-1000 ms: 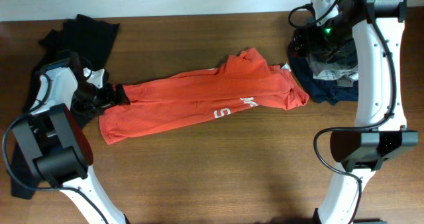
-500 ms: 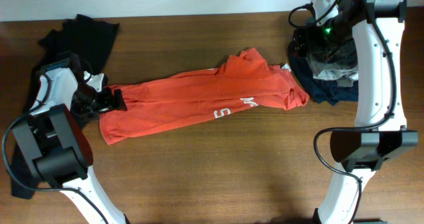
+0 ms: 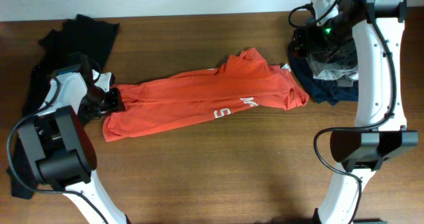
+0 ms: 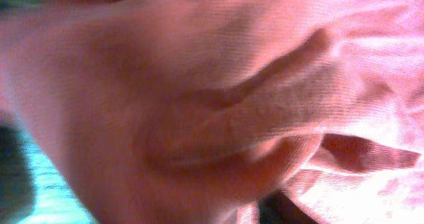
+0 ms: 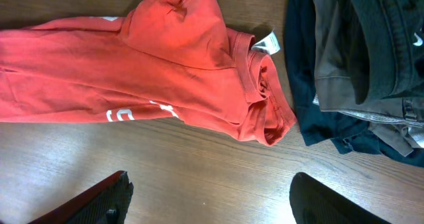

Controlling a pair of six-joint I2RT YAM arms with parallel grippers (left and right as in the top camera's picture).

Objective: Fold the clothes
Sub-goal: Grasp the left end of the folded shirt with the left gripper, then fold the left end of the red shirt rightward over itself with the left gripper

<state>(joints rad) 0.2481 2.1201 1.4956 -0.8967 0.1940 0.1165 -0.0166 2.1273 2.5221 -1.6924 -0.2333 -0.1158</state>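
Orange T-shirt (image 3: 199, 101) lies rumpled and stretched across mid tabletop (image 3: 212, 177), hem toward 9 o'clock, collar toward 3. Left tool (image 3: 114, 99) sits at the hem edge, likely to grab it for folding. Fabric fills its camera, so cannot tell if it is pinching. Right tool (image 5: 212, 194) is spread, empty, above the collar end. Black garment (image 3: 86, 32) waits at 10 o'clock.

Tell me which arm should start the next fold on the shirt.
Left. The left gripper is at the shirt's hem end, orange fabric filling its wrist view; whether it has gripped I cannot tell. The right gripper hangs open, clear of the shirt, near the collar.
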